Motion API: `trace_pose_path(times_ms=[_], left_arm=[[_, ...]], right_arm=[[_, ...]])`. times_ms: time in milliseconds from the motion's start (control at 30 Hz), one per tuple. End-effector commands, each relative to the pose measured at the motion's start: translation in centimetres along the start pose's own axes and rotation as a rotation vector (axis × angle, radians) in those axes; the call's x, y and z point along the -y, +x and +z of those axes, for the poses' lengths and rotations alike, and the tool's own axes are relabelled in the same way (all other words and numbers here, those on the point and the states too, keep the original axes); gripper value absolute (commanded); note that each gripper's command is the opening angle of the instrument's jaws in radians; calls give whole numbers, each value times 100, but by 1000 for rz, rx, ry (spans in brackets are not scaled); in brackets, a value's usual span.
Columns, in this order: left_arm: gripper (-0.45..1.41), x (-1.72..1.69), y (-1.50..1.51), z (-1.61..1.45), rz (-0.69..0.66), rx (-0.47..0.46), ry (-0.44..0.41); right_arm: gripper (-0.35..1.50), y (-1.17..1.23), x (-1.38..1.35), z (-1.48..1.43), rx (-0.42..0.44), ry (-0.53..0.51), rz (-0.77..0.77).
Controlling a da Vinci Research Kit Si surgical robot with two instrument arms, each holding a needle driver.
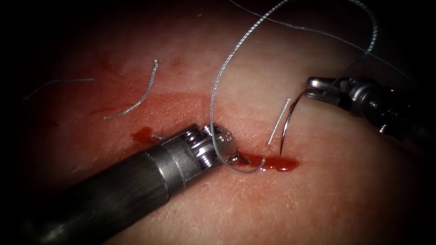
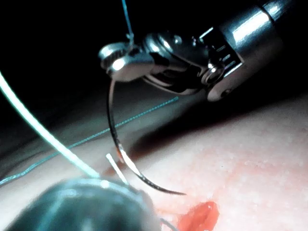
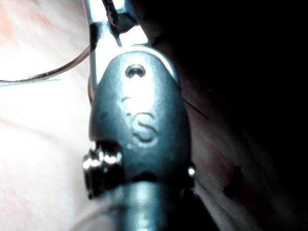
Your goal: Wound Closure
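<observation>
My right tool (image 1: 314, 88) comes in from the right, its jaws shut on the curved needle (image 1: 288, 123) near the tail end. The needle arcs down to a tip just above the tissue (image 1: 327, 190), beside the red fluid (image 1: 278, 164) on the cut. In the left wrist view the needle (image 2: 117, 139) hangs from the right tool (image 2: 122, 60) with its point free of the tissue. My left tool (image 1: 233, 156) presses down at the cut, left of the needle. The thread (image 1: 217, 86) loops up from the left tool and over towards the right tool. The right wrist view shows the needle (image 3: 48, 74).
A short white thread end (image 1: 279, 122) stands up from the tissue just left of the needle. Two cut pieces of thread (image 1: 136, 97) (image 1: 59, 82) lie on the tissue at the left. More red fluid (image 1: 141, 134) pools beside the left tool's shaft (image 1: 113, 190).
</observation>
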Motion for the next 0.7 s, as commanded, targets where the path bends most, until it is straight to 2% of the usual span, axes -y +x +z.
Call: trace_pose_path(times_ms=[33,267,700], left_arm=[[-45,5,-14,-8,5,18,13],[-45,33,-6,4,3,15,63],[-45,33,-14,0,-2,25,51]], right_arm=[[-35,-1,-7,6,-4,15,-1],[-35,-13,10,20,-6,41,17],[-35,-23,33,27,43,106,0]])
